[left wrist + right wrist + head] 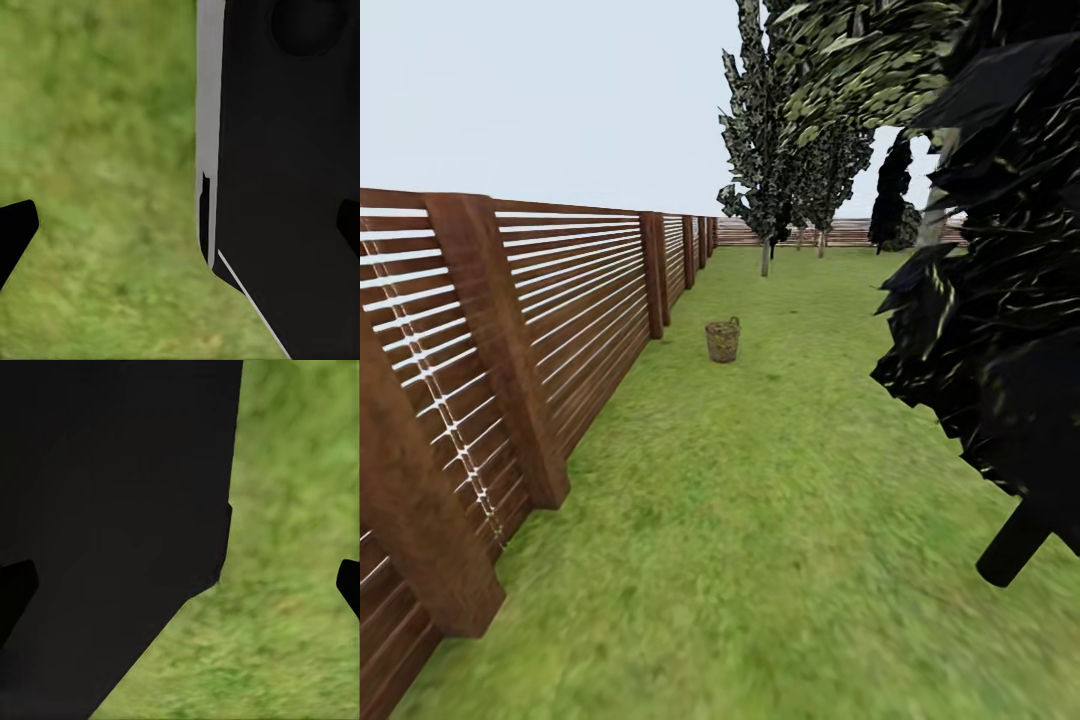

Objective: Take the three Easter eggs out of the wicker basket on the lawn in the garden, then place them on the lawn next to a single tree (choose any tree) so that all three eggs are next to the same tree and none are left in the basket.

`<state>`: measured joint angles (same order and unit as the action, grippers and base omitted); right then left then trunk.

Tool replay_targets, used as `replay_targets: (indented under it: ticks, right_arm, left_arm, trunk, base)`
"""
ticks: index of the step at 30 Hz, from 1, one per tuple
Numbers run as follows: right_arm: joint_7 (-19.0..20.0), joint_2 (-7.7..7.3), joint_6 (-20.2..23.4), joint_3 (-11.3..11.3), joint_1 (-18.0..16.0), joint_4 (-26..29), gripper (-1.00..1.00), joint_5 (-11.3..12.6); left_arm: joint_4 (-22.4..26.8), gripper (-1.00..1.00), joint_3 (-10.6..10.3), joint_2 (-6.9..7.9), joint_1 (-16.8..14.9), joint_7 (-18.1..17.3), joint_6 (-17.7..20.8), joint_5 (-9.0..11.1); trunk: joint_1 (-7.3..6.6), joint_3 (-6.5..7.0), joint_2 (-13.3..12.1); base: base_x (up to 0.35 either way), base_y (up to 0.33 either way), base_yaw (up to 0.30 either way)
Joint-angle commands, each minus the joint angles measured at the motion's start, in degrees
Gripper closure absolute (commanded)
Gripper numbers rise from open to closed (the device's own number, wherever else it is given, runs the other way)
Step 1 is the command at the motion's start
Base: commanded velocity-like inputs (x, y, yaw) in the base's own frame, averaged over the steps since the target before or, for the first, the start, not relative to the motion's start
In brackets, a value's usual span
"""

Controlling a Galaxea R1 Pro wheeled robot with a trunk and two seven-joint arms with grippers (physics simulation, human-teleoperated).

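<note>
Wicker basket (723,341) on lawn (780,520) — nr fence (540,330)

Black robot body panels, matte and angular.

Seen against the lawn (97,150) from the left wrist: a broad black panel (292,187) with a round recessed dimple near one corner, edged toward the grass by a pale grey strip (210,90) and a thin white line along a slanted cut; two black fingertips (15,229) poking in at the frame's sides. From the right wrist, over the same grass: another flat black slab (112,525), unmarked, angled off at its lower edge, with similar dark fingertips (349,581).
</note>
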<state>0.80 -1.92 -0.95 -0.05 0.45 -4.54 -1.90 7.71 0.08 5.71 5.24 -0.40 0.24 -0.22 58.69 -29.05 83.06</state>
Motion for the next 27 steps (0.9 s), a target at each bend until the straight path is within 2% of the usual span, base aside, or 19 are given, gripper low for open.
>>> replay_targets:
  ticks: [1,20,27]
  right_arm:
    - [0.1,-0.01,-0.1,0.0,0.0,0.0,-1.0,-0.2]
    - [-0.1,0.01,-0.1,0.1,0.0,0.0,-1.0,-0.2]
    - [0.1,0.07,-0.1,0.1,0.0,0.0,-1.0,-0.6]
  left_arm:
    - [0.1,-1.0,0.0,0.01,0.0,0.0,0.0,0.0]
    - [0.1,-1.0,0.0,0.01,0.0,0.0,0.0,0.0]
    - [0.1,-1.0,0.0,0.01,0.0,0.0,0.0,0.0]
  trunk:
    - [0.04,-0.03,0.0]
    - [0.04,-0.03,0.0]
    - [0.04,-0.03,0.0]
  base:
    - [0.335,0.093,-0.034]
    - [0.335,0.092,-0.03]
    - [0.335,0.087,-0.249]
